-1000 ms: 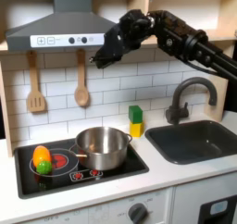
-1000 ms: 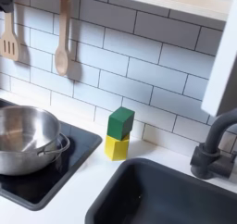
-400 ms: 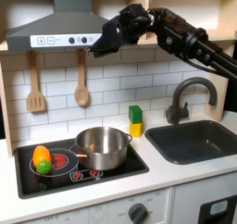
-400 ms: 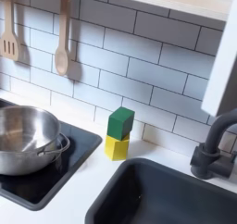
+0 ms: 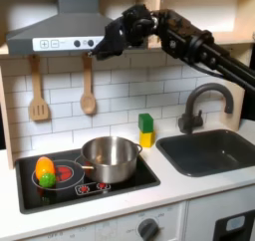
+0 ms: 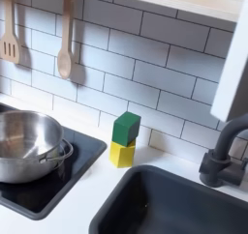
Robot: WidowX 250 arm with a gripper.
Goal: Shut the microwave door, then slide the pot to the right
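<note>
First exterior view: we see the gripper [image 5: 103, 50] high by the hood [image 5: 60, 31], well above the pot [image 5: 110, 158] on the stovetop [image 5: 120, 183]; we cannot tell whether its jaws are apart.

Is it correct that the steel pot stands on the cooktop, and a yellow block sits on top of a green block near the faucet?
Not quite. The pot does stand on the cooktop, but both exterior views show the green block on top of the yellow block, near the faucet.
</note>
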